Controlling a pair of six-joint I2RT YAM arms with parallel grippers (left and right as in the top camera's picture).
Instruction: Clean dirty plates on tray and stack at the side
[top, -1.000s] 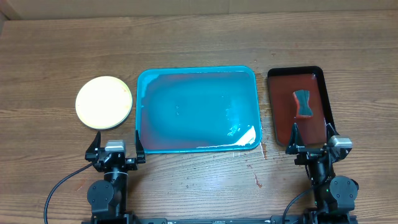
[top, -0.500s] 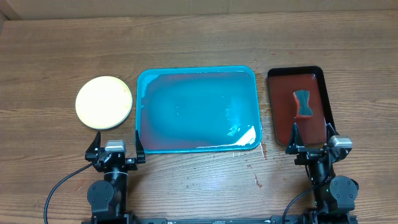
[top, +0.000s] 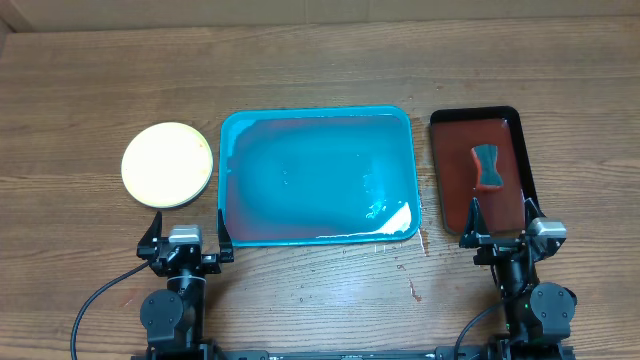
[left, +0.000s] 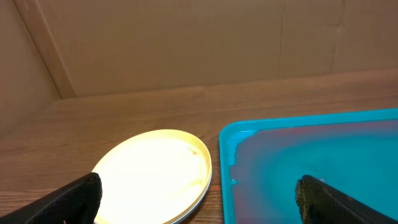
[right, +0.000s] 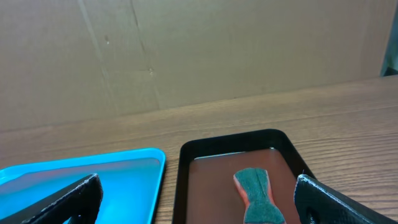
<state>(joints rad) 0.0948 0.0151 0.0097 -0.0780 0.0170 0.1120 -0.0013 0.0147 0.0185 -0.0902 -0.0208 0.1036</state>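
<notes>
step: looks finished, plates stacked beside bare tray | left gripper, right gripper: jaws apart, empty | next: nothing, likely

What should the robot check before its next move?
1. Left gripper open and empty: ok.
2. Right gripper open and empty: ok.
3. Large turquoise plastic tray holds no plates: ok.
4. Turquoise tray wiped clean: not ok, a faint reddish film shows.
5. Pale yellow round plate sits on the wooden table left of the tray: ok; whether others lie under it: cannot tell.
6. Blue-and-red sponge lies in the small dark red-brown tray: ok.
</notes>
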